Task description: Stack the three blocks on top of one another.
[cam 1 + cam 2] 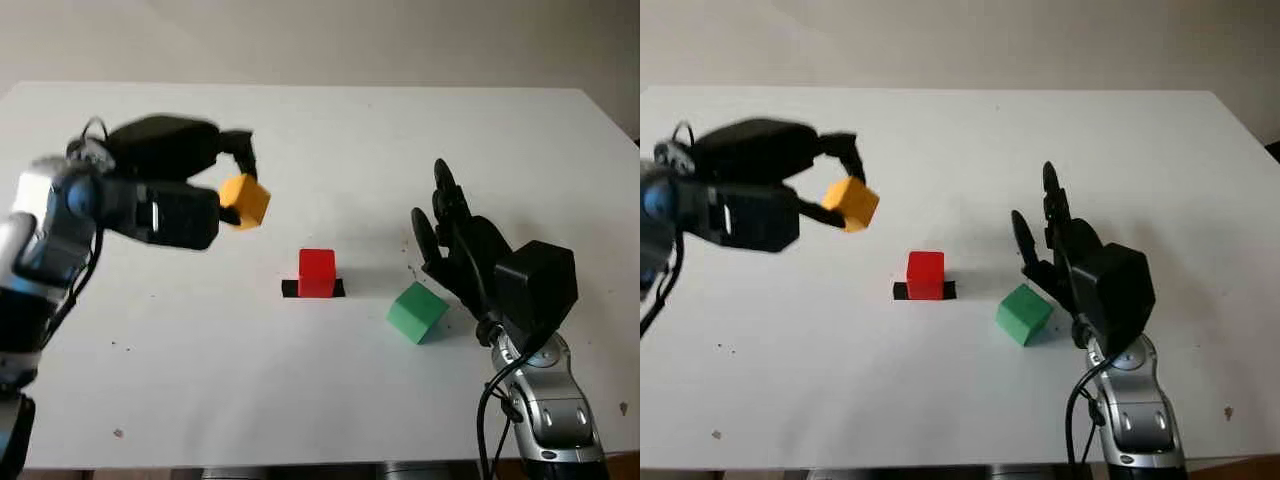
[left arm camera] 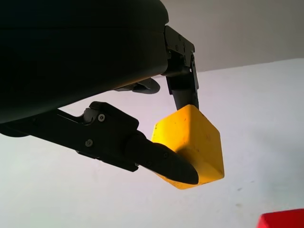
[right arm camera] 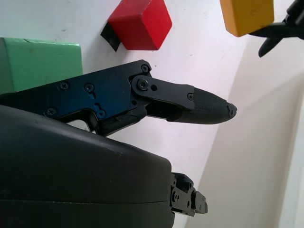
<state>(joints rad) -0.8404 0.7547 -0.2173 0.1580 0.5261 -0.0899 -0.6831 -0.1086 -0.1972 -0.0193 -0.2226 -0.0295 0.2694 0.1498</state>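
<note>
The yellow block hangs tilted above the counter, pinched in the left hand. The red block sits upright on a black patch; the green block lies just right of it, turned askew

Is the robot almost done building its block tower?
Not yet. No block sits on another so far. The left hand holds the yellow block up in the air. The red block waits on a black mark, and the green block lies by the open right hand. Both stacking steps remain.
</note>
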